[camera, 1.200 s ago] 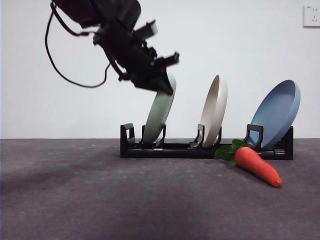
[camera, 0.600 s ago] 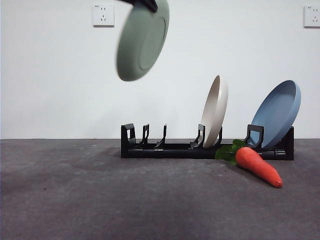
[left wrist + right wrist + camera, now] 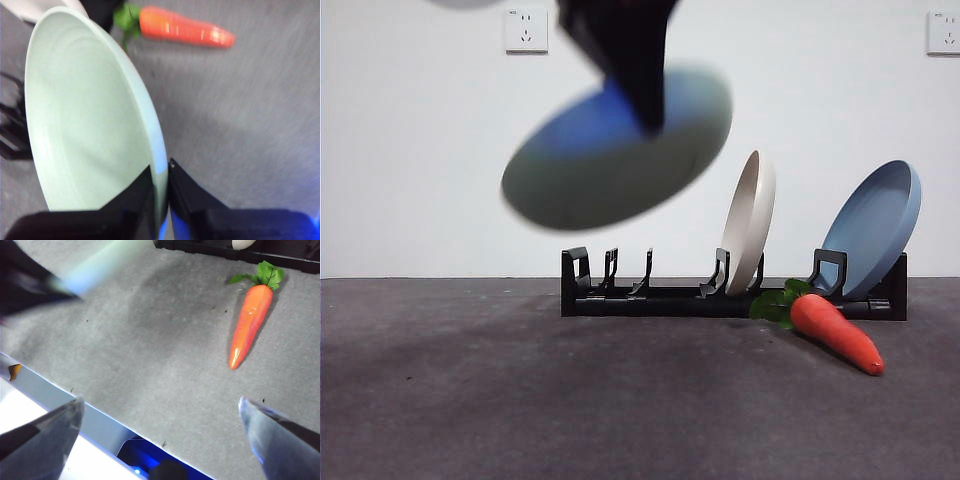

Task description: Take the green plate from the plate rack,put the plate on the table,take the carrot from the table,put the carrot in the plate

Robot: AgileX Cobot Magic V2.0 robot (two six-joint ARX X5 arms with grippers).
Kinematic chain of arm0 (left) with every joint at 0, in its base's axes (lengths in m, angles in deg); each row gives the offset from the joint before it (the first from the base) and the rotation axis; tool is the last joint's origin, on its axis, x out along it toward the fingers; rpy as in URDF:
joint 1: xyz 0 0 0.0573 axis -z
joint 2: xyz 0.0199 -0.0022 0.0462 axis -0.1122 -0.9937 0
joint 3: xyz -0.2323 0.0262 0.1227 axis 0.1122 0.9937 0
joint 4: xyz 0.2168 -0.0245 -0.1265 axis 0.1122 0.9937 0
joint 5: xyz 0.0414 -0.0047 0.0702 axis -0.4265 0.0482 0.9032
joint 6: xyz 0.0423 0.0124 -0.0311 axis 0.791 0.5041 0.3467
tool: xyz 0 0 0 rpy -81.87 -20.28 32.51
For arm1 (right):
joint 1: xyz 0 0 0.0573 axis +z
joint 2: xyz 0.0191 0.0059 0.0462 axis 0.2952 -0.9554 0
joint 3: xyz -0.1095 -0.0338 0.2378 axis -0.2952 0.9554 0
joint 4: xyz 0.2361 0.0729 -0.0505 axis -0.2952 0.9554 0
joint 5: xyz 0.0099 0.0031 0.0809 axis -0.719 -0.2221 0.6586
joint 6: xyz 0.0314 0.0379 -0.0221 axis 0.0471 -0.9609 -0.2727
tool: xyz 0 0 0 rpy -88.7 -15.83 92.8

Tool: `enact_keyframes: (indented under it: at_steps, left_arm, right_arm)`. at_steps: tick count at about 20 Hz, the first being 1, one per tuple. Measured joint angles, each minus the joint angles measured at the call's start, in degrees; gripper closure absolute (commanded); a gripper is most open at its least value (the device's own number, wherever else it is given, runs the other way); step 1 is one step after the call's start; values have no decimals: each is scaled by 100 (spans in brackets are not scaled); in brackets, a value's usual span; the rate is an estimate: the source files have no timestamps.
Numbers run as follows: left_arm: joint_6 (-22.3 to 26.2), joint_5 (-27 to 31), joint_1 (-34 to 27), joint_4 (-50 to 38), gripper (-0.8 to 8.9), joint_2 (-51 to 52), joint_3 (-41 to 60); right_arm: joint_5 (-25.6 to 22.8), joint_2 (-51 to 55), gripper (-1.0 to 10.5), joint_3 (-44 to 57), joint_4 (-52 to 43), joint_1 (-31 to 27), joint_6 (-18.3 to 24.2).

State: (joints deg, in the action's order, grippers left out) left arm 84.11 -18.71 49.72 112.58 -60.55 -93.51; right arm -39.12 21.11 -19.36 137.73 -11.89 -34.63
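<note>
Green plate (image 3: pixel 90 130) rim between left jaws

A dark claw (image 3: pixel 638 95) comes down from the top and holds the green plate (image 3: pixel 617 150) by its rim. The plate is blurry and hangs tilted in the air, above the plate rack (image 3: pixel 650 290). The rack's left slots hold nothing. A cream plate (image 3: pixel 750 220) leans in the middle, and a blue plate (image 3: pixel 875 228) leans at the right end. The carrot (image 3: pixel 835 332) lies on the grey surface (image 3: pixel 520 400), just in front of the rack. Two white wall sockets (image 3: pixel 526 30) sit on the wall.
</note>
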Motion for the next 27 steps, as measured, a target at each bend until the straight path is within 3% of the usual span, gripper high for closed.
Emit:
enact_keyframes:
  at_steps: [6, 12, 16, 20, 27]
  left_arm:
    - [627, 566, 223, -1926, 820, -181, 1674]
    - [1084, 697, 229, -2986, 820, -1038, 1996]
    - [1257, 767, 236, -3047, 808, -1314, 1996]
    - [1038, 483, 221, -2903, 506, -1342, 1993]
    - [531, 483, 254, -2653, 499, -1198, 1991]
  right_arm:
    - [0, 0, 320, 0, 0, 0, -46]
    - [0, 0, 320, 0, 0, 0, -94]
    - [0, 0, 320, 0, 0, 0, -103]
    - [0, -92, 320, 0, 0, 0, -103]
    - [-127, -833, 320, 0, -527, 2, -140]
